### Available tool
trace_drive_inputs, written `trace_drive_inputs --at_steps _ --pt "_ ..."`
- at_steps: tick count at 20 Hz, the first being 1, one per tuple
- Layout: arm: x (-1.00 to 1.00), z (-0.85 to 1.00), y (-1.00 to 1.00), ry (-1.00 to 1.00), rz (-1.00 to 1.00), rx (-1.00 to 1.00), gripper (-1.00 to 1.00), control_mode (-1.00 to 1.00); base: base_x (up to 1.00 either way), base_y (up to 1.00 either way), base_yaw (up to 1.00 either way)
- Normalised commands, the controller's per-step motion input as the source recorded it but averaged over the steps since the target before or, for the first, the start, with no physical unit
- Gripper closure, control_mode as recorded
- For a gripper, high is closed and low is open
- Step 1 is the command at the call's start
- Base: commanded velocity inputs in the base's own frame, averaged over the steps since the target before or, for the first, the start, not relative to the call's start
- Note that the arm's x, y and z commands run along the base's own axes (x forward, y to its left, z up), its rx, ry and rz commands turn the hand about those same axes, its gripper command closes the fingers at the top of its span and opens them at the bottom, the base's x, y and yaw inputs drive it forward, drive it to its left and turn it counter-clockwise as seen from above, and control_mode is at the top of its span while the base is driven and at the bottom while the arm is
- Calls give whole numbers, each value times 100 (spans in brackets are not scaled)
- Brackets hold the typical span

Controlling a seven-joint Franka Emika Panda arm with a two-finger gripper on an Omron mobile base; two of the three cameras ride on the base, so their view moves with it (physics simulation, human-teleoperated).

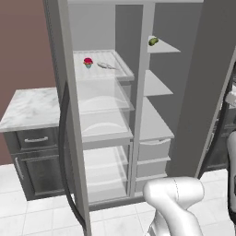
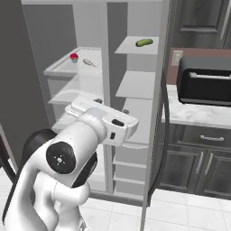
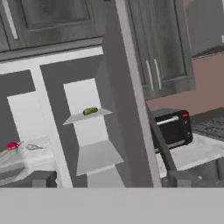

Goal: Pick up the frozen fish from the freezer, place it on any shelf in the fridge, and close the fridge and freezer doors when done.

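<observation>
Kitchen tiles underfoot, left base view: fridge (image 1: pixel 103 120) open, frozen fish (image 1: pixel 106 66) on its top glass shelf (image 1: pixel 123 64), three o'clock of the cupcake (image 1: pixel 88 62). Right base view: fish at eleven o'clock, pickle (image 2: pixel 144 43) in the freezer (image 2: pixel 135 85). Hand view: my gripper (image 3: pixel 109 178) tips spread wide, holding nothing.

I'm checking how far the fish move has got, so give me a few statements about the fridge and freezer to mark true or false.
1. The frozen fish lies on a glass shelf in the fridge. True.
2. The cupcake sits in the freezer. False: it is on the fridge shelf beside the fish.
3. A green item rests on the top freezer shelf. True.
4. Both doors are shut. False: both stand open.
5. The fish touches the cupcake. False: there is a gap between them.
</observation>
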Motion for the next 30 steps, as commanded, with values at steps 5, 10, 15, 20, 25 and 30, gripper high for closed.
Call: trace_drive_inputs --at_steps 5,10,15,20,25,30 --pt "-28 28 -83 -2 -1 39 -100 -100 0 0 0" --pt "13 0 -78 3 0 29 -100 -100 0 0 0" --pt "45 -15 -51 0 0 24 -100 -100 0 0 0" --pt "60 -34 -18 -4 4 23 -100 -100 0 0 0" --pt "58 -27 -19 -1 5 21 -100 -100 0 0 0" --pt "39 -14 -14 0 1 3 -100 -100 0 0 0"
